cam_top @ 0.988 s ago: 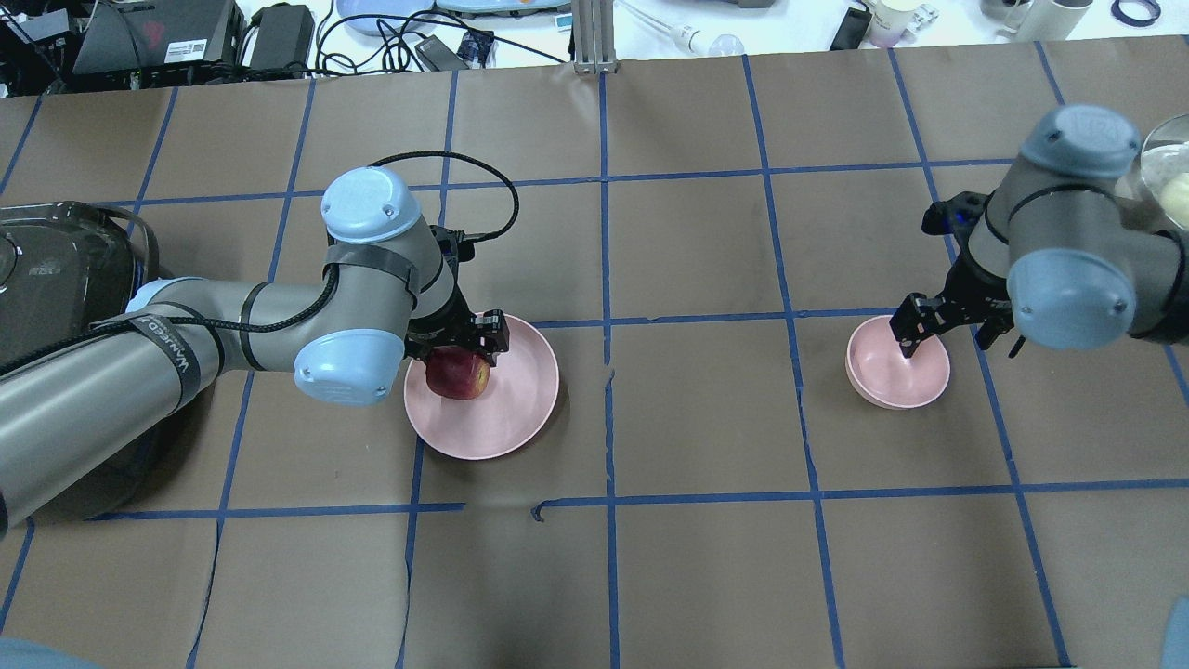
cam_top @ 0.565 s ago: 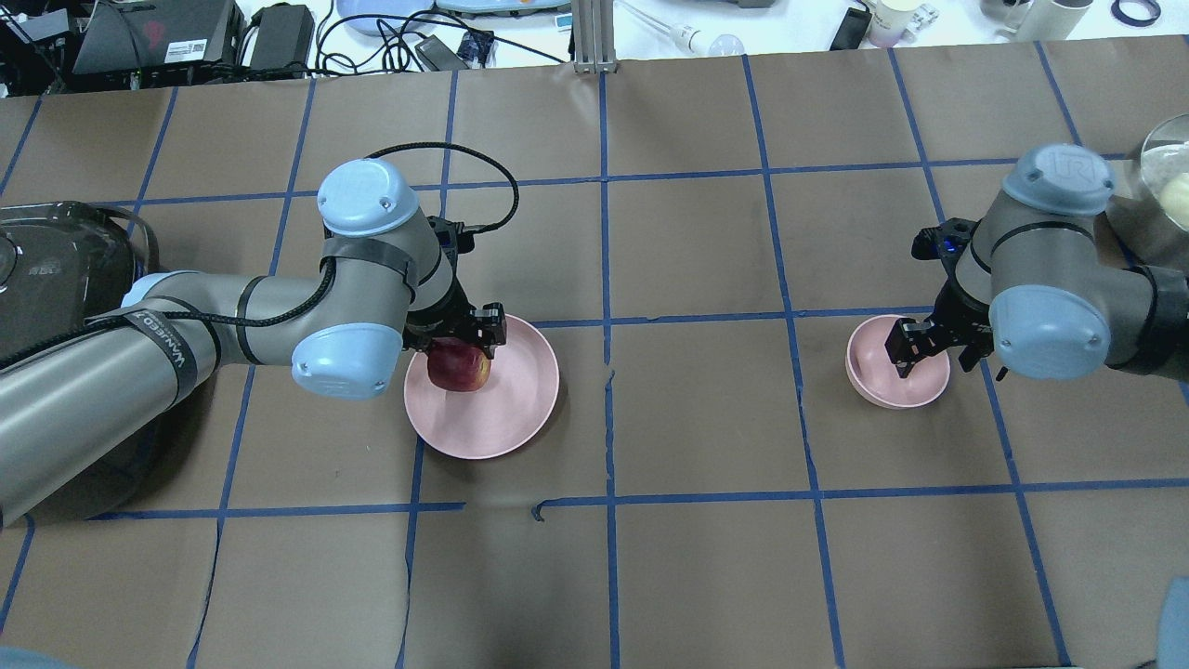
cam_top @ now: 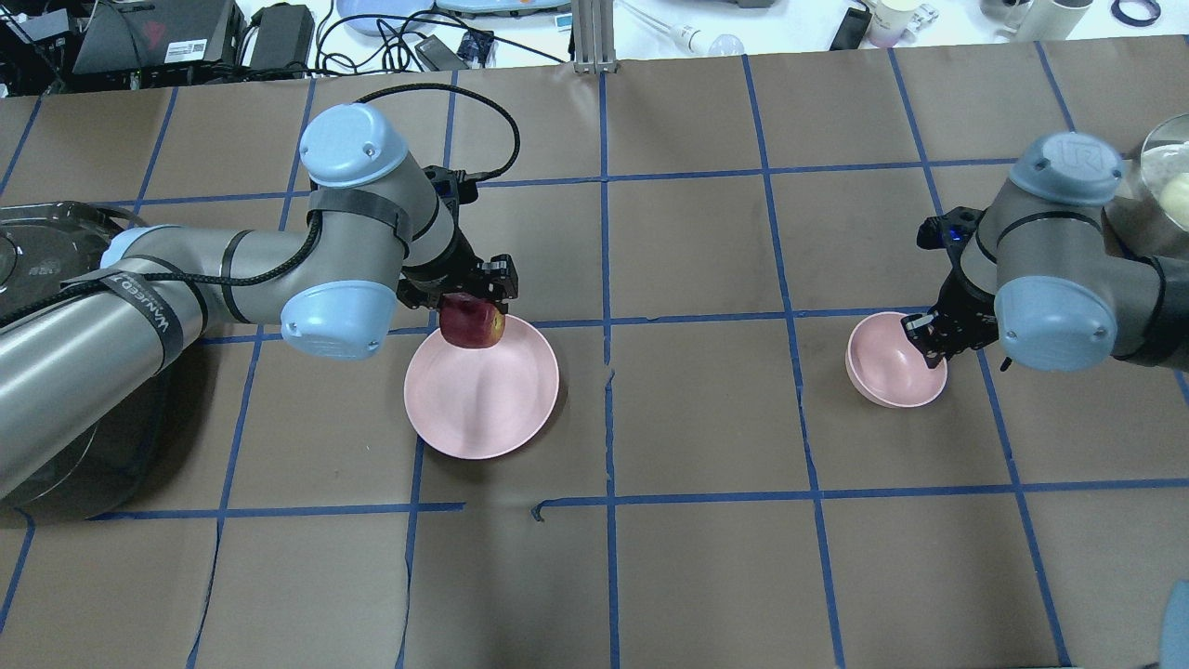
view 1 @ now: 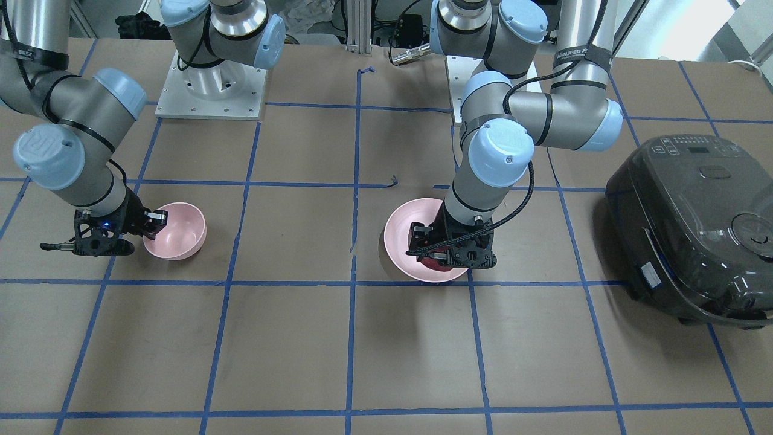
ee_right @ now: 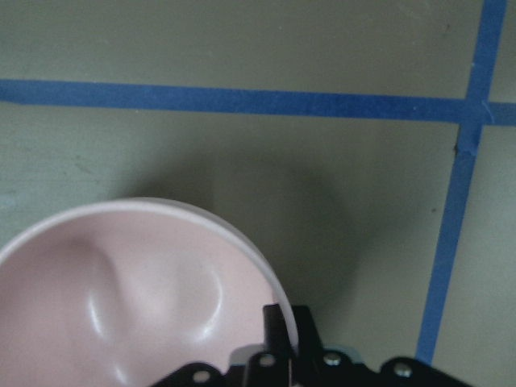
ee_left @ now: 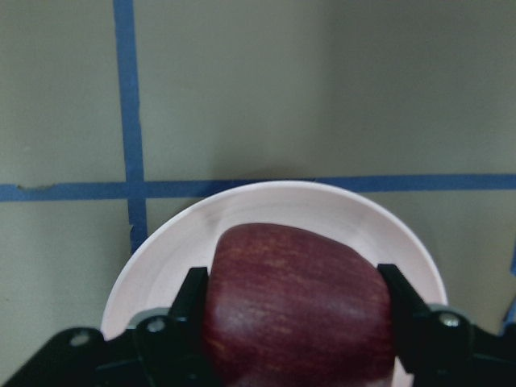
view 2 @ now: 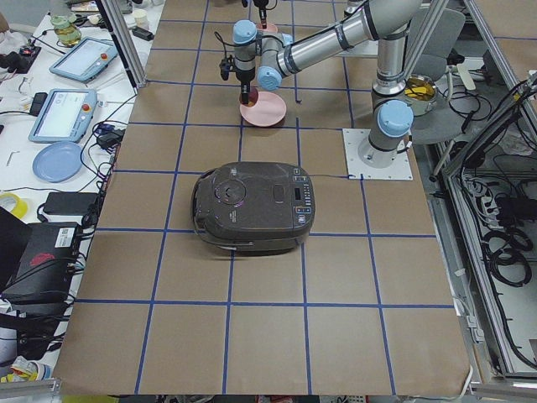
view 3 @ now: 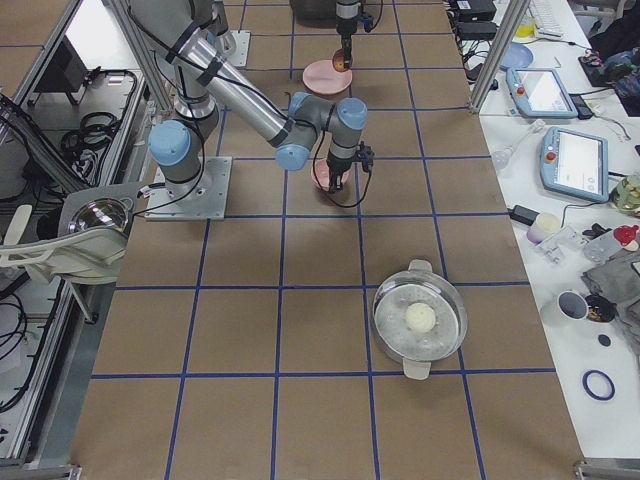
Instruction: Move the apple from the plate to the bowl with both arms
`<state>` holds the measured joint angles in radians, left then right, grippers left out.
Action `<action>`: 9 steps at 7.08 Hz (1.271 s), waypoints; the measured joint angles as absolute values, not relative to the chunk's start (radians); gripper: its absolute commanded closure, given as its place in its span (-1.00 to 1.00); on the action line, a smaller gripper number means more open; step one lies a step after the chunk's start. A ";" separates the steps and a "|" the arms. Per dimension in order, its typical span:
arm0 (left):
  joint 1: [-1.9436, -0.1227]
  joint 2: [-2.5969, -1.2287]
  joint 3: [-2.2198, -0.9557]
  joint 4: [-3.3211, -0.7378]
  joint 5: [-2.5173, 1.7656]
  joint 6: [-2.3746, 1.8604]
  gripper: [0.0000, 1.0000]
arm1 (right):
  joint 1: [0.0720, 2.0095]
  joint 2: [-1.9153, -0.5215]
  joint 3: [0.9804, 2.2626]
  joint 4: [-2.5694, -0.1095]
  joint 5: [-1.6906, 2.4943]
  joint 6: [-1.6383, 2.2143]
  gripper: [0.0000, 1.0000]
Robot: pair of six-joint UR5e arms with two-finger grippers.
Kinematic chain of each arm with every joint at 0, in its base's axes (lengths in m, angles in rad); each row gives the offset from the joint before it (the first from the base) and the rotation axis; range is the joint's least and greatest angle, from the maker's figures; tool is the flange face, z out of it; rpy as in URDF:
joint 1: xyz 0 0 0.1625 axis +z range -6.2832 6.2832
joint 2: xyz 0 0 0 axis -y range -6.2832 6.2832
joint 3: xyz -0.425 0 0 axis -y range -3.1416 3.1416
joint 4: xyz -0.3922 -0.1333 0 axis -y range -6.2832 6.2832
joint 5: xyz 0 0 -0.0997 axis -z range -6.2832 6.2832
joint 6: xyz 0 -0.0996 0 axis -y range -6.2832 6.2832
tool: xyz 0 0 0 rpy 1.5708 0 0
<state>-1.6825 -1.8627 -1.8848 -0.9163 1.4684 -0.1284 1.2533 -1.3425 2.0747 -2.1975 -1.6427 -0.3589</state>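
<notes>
The left gripper (cam_top: pixel 474 302), clamped on the apple (cam_top: pixel 472 325), had lifted it off the plate (cam_top: pixel 483 409) (transfer begun); the right gripper (cam_top: pixel 929 336) pinched the bowl (cam_top: pixel 882 367) at its 3 o'clock rim.

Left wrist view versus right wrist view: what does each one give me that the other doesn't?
Only the left wrist view: the apple clamped in the left gripper, with the plate beneath it. Only the right wrist view: the empty bowl, its rim pinched by the right gripper. Both: the brown table covering crossed by blue tape, and no sight of the other arm.
</notes>
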 measured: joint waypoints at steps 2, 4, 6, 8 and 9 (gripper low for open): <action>-1.694 -1.864 -1.876 -0.909 1.463 -0.139 0.79 | 1.257 -1.341 2.055 -2.194 -1.586 -0.308 1.00; -1.710 -1.878 -1.856 -0.906 1.454 -0.177 0.79 | 1.320 -1.341 2.020 -2.173 -1.495 -0.149 1.00; -1.754 -1.896 -1.795 -0.921 1.453 -0.238 0.79 | 1.481 -1.328 1.982 -2.169 -1.449 0.102 1.00; -1.826 -1.905 -1.756 -0.932 1.456 -0.298 0.79 | 1.612 -1.312 1.970 -2.171 -1.435 0.267 1.00; -1.858 -1.907 -1.749 -0.934 1.457 -0.316 0.79 | 1.647 -1.305 1.971 -2.168 -1.434 0.296 1.00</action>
<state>-1.8575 -1.9067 -1.7493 -0.9335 1.4568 -0.3164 1.6473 -1.3054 1.9711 -2.1680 -1.4344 0.2961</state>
